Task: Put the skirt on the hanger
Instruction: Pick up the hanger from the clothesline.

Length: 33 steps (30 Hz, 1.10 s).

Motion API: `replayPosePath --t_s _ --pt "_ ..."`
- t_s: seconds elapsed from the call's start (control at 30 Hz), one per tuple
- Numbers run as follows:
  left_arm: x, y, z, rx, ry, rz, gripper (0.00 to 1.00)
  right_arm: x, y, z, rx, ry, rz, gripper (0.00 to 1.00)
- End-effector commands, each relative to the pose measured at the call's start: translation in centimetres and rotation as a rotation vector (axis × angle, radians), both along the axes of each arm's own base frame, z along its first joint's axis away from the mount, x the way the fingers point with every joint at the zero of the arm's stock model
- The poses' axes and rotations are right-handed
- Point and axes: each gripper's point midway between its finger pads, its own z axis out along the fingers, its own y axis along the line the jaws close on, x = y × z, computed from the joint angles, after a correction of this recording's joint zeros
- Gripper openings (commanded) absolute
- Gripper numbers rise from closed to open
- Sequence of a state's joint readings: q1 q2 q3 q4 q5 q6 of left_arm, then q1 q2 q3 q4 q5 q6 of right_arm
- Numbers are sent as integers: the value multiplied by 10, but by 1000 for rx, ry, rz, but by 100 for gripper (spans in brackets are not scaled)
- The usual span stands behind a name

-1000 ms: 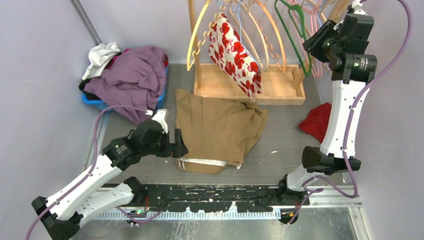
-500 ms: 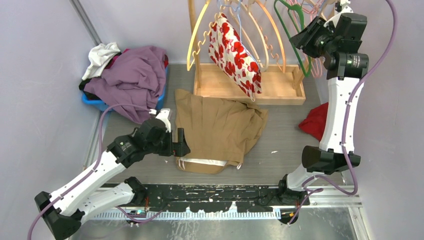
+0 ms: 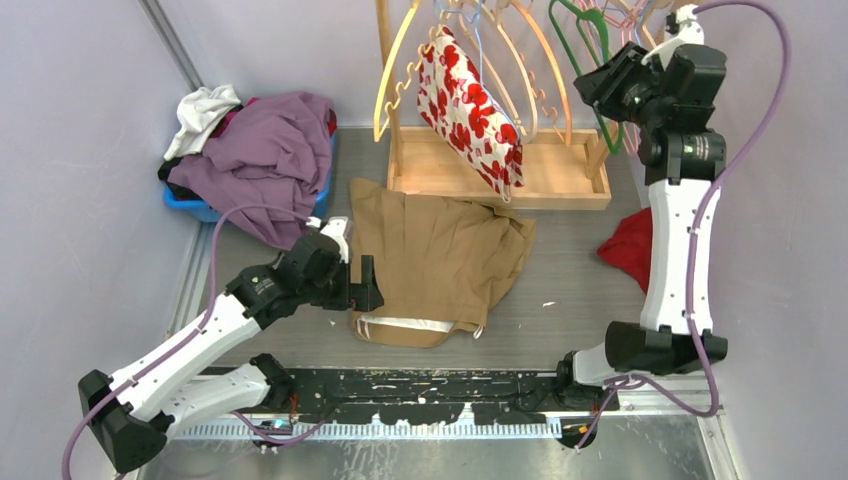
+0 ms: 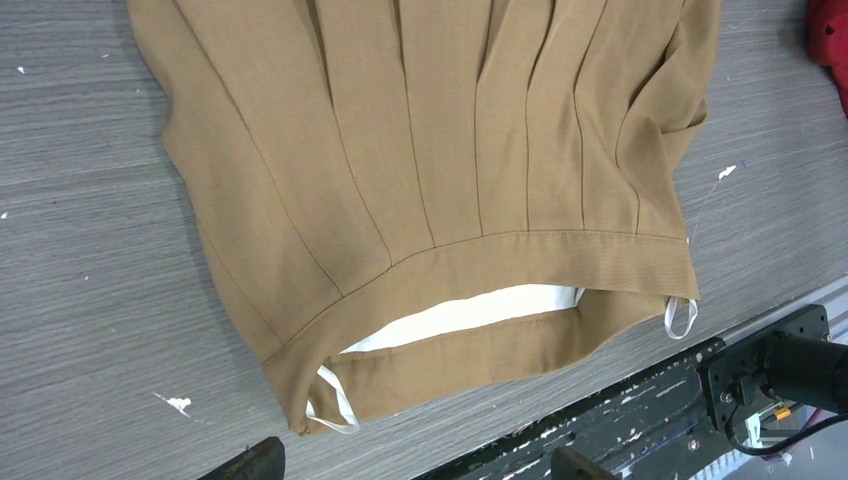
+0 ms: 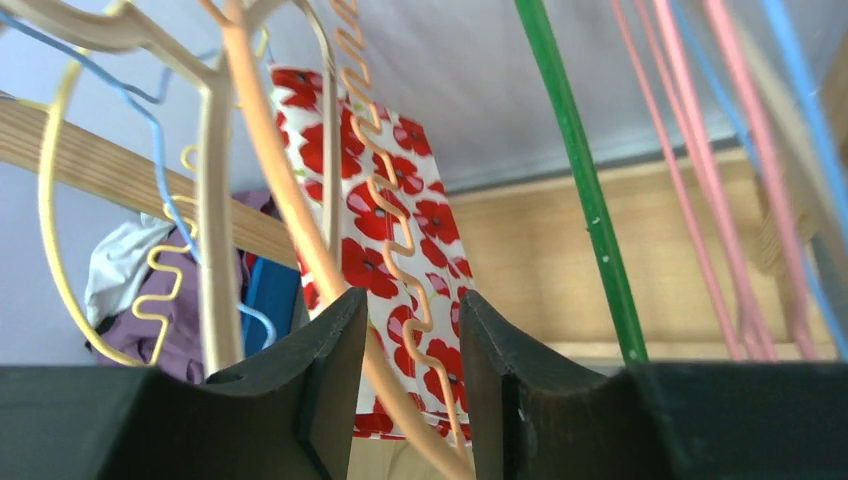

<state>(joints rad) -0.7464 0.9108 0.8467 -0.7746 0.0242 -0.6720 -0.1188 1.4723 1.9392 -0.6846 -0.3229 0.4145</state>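
Note:
The tan pleated skirt point(image 3: 435, 260) lies flat on the table with its waistband point(image 4: 480, 265) toward the arms and white lining showing in the opening. My left gripper point(image 3: 362, 285) hovers open at the waistband's left corner; its fingertips point(image 4: 250, 465) show at the bottom of the left wrist view, nothing between them. My right gripper point(image 3: 588, 85) is raised at the rack among the hangers. In the right wrist view its jaws point(image 5: 412, 300) stand apart with a peach hanger point(image 5: 290, 200) showing beyond the fingertips, unpinched.
A wooden rack point(image 3: 560, 185) at the back holds a red-flowered garment point(image 3: 470, 105), a green hanger point(image 5: 580, 190) and pink hangers point(image 5: 720, 170). A blue basket heaped with purple clothes point(image 3: 265, 150) sits back left. A red cloth point(image 3: 632, 245) lies at right.
My left gripper has barely moved. My right arm has swung left and deeper into the row of hangers.

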Motion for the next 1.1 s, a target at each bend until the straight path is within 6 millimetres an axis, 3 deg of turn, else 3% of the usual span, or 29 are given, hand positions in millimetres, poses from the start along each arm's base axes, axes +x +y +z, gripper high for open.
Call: replayPosePath --t_s 0.0,0.17,0.43,0.8,0.97,1.07 --pt "8 -11 13 -52 -46 -19 97 -35 -13 78 -82 -253 -89 44" --pt "8 -12 12 -57 -44 -20 98 -41 -33 74 -137 -241 -196 44" --pt "8 -11 18 -57 -52 -25 99 -15 -44 34 -171 -110 -221 44" --pt "7 -11 17 -60 -50 -25 99 12 -49 2 -186 -28 -217 44" --pt "6 -13 14 -64 -42 -29 99 6 -48 7 -191 -56 -221 43" --pt "6 -13 14 -62 -41 -30 99 -5 -48 22 -198 -108 -228 44"
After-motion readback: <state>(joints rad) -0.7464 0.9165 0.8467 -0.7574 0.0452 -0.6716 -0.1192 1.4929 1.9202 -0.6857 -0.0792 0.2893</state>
